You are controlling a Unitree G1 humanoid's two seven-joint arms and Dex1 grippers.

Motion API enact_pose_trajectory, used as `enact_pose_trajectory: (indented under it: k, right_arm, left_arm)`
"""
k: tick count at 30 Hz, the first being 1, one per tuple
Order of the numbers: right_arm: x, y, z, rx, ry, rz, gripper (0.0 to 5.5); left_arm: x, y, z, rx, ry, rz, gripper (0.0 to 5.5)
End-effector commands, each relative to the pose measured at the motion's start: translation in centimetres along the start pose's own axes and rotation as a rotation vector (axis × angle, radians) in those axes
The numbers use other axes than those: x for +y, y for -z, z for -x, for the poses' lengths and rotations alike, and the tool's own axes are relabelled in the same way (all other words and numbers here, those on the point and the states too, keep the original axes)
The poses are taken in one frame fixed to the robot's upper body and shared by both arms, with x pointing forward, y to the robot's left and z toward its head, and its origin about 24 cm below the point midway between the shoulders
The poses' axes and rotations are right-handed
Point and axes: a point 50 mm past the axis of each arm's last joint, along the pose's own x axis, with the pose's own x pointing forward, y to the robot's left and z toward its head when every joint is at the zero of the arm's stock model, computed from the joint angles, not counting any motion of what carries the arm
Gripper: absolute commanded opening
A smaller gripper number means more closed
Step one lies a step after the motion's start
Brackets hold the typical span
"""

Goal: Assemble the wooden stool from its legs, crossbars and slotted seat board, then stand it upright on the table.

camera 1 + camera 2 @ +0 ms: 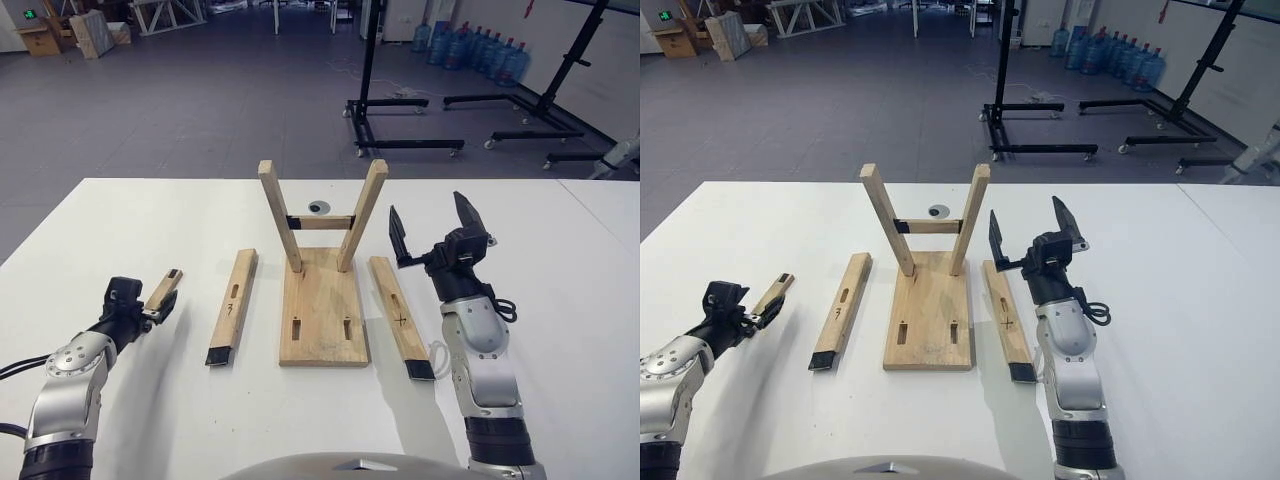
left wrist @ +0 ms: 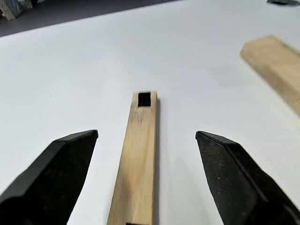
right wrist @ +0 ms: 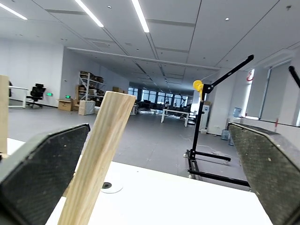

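The slotted seat board (image 1: 322, 305) lies flat mid-table. Two legs (image 1: 280, 215) stand in its far slots, leaning apart, joined by a short crossbar (image 1: 322, 222). One loose leg (image 1: 232, 305) lies to the left of the board, another (image 1: 400, 315) to its right. A small crossbar (image 2: 138, 154) lies on the table at the far left, between the spread fingers of my open left gripper (image 1: 150, 305). My right gripper (image 1: 435, 228) is open and raised, pointing up, just right of the standing right leg (image 3: 96, 159); nothing is between its fingers.
A round grommet hole (image 1: 319, 207) sits in the white table (image 1: 560, 300) behind the standing legs. Black wheeled stands (image 1: 400, 110) are on the floor beyond the table's far edge.
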Motion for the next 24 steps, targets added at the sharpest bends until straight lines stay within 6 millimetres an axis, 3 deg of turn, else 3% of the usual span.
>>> enact_pose_trajectory:
  k: [1,7,17,21,24]
  right_arm:
    - [0.0,0.0,0.0,0.015,-0.035,-0.023,5.4]
    - [0.0,-0.4,-0.2,0.017,-0.057,-0.053,5.4]
    - [0.2,-0.8,-0.5,0.023,-0.085,-0.063,5.4]
    - [0.2,-0.8,-0.6,0.025,-0.093,-0.069,5.4]
    - [0.2,-0.8,-0.8,0.023,-0.1,-0.077,5.4]
  left_arm:
    - [1.3,2.8,0.3,0.152,-0.074,-0.005,3.82]
    - [0.3,4.9,0.5,0.273,-0.018,0.016,3.35]
    - [-0.3,7.7,1.0,0.35,-0.006,0.081,1.8]
    - [-0.7,7.8,0.3,0.298,-0.012,0.09,1.29]
    - [-1.6,7.2,-0.4,0.236,0.005,0.109,1.29]
